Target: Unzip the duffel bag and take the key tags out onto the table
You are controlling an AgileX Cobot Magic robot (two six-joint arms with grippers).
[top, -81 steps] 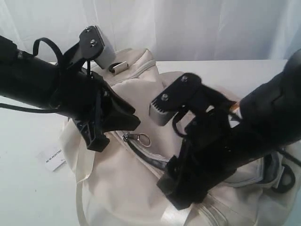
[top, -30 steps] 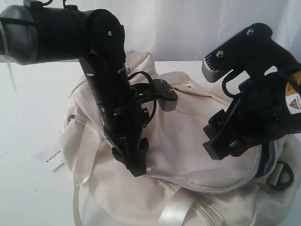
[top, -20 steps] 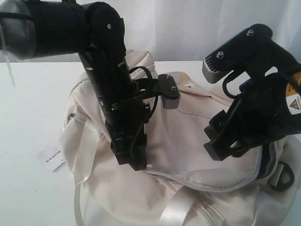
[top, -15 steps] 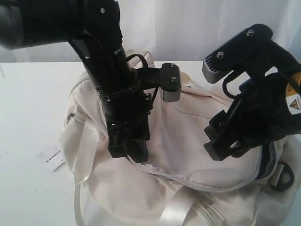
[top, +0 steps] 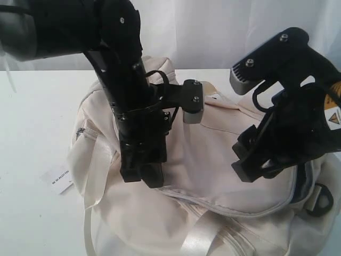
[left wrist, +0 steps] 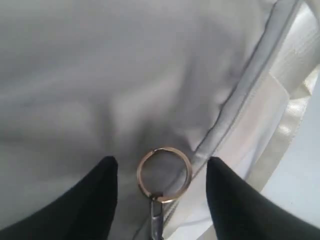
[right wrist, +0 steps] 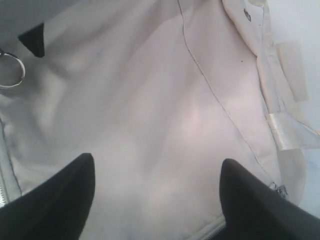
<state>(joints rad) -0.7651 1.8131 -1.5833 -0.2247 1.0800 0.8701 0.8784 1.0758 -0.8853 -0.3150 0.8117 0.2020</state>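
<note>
Duffel bag (top: 213, 160) (cream fabric) fills the table (top: 32, 133) from centre to 6 o'clock. Left gripper (left wrist: 161, 159), jaws parted, straddles the zip's ring pull (left wrist: 140, 172) just below centre; right gripper (right wrist: 156, 159), jaws spread and empty, hovers over the fabric at 3 o'clock.

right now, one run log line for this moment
left gripper: open, jaws either side of zipper pull ring | right gripper: open, over duffel bag | key tags: not in view

Matte black arms (top: 130, 101) with grey camera blocks (top: 241, 81), silver screws (top: 246, 62), looped cables (top: 262, 96), yellow warning label (top: 333, 114)
</note>
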